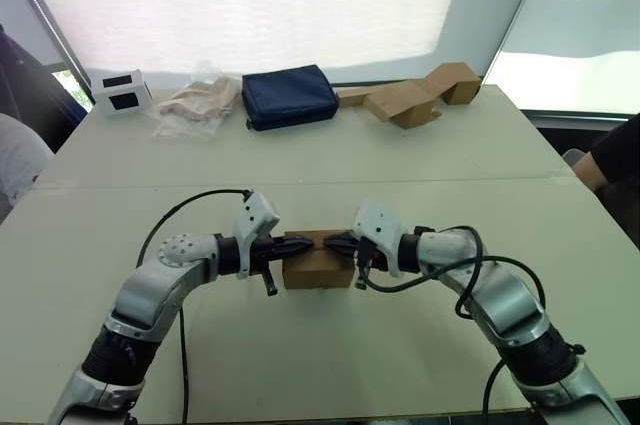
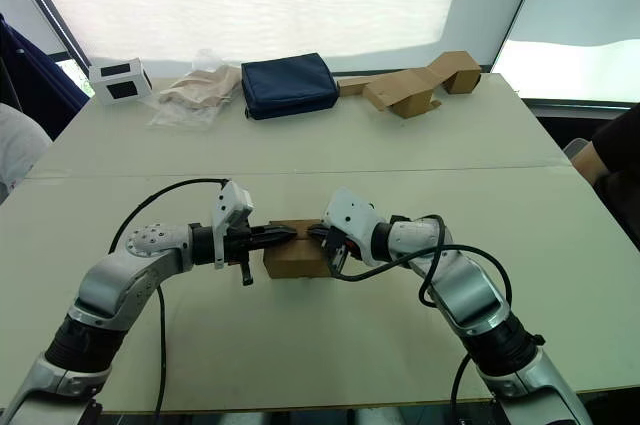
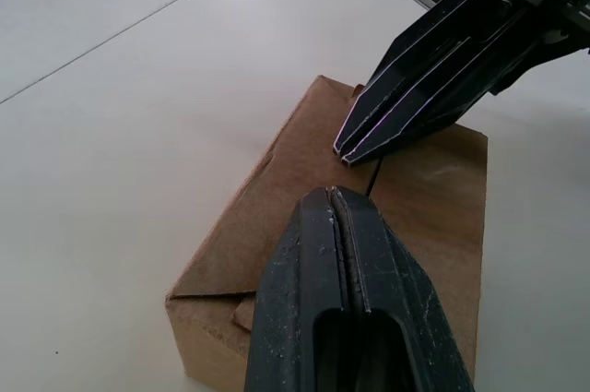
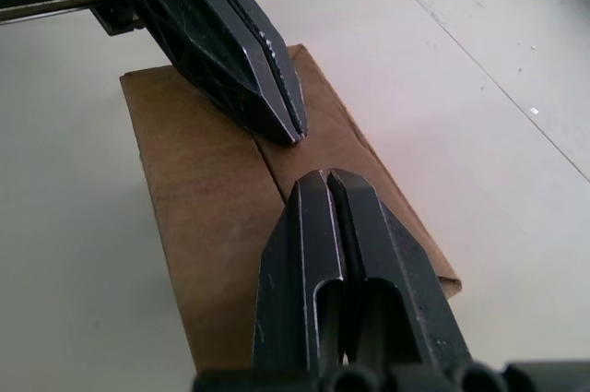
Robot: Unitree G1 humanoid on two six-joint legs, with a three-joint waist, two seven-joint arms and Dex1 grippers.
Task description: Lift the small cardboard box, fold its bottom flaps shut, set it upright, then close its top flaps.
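The small cardboard box (image 1: 318, 267) stands on the table (image 1: 300, 365) near the front, between my two arms. Its top flaps (image 4: 198, 166) lie folded flat and meet at a seam along the middle. My left gripper (image 1: 301, 244) is shut and empty, with its tip over the box top by the seam. From the other side my right gripper (image 1: 334, 242) is also shut and empty, its tip just short of the left one. The two tips nearly touch above the seam. The bottom flaps are hidden under the box.
Along the table's far edge lie a white box with black panels (image 1: 122, 92), a clear bag of beige material (image 1: 198, 105), a navy pouch (image 1: 290, 95) and bent brown cardboard pieces (image 1: 420, 95). A person sits at each side edge (image 1: 15, 160) (image 1: 615, 160).
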